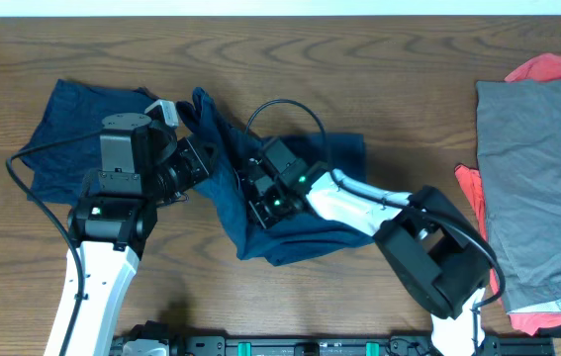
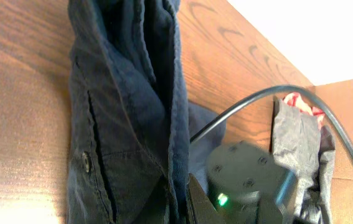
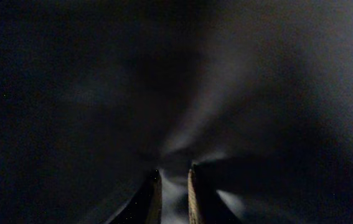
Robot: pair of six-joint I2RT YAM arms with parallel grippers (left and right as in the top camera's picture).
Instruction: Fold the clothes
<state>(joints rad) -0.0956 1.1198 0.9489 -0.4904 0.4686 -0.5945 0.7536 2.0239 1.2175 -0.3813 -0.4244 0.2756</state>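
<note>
A crumpled pair of navy shorts (image 1: 305, 222) lies mid-table. My left gripper (image 1: 204, 156) is at its left edge, where the cloth stands up in a ridge. In the left wrist view the navy shorts (image 2: 126, 93), with a button, run into the jaws (image 2: 185, 202); only one finger shows and the gripper looks shut on the cloth. My right gripper (image 1: 257, 198) is pressed into the middle of the shorts. In the right wrist view its fingers (image 3: 173, 186) are nearly together, opening against dark fabric (image 3: 226, 93). A second navy piece (image 1: 67, 129) lies flat at the left.
A grey garment (image 1: 537, 168) lies spread at the right edge over a red garment (image 1: 557, 67); both also show in the left wrist view (image 2: 297, 134). The right arm's black cable (image 1: 280, 107) loops above the shorts. The wooden table (image 1: 399, 79) shows between the garments.
</note>
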